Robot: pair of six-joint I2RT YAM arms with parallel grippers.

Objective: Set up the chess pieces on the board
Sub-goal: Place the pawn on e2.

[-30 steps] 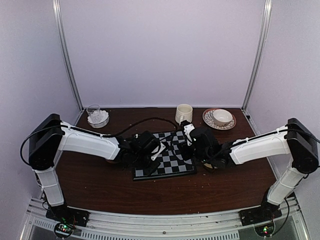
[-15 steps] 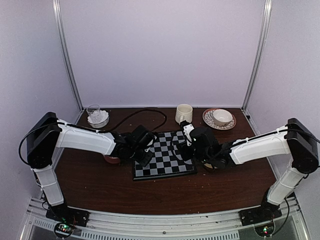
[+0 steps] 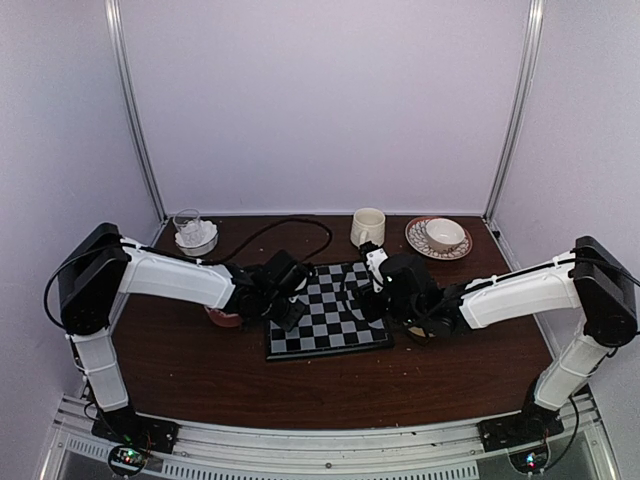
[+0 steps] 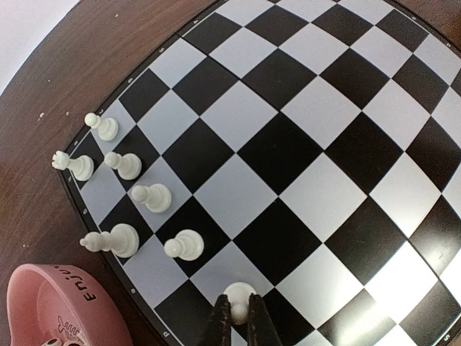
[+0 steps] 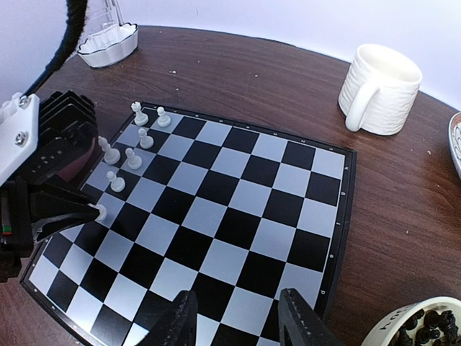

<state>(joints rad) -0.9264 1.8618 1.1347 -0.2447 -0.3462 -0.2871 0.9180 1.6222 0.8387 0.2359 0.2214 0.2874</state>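
**Entry: pawn held over the board's left side**

- Left claw: closed narrowly on one white pawn, which is gripped by its head with the base pointed away from the fingers.
- Pawn's place: low over the board, near its left edge. Whether the base touches the square cannot be told.
- Set pieces: six white figures are stood in two files along that edge. The held pawn is lined up as the next one in the inner file, just beside the last pawn placed.
- Deciding relation: the target square is judged to lie straight under the claw, along the pawn's upright axis (a short drop and a release, no sideways travel).
- Right claw: partly spread, nothing held, hung over the opposite side and well apart from the pawn.
- Pink bowl: off the board, beside the left claw
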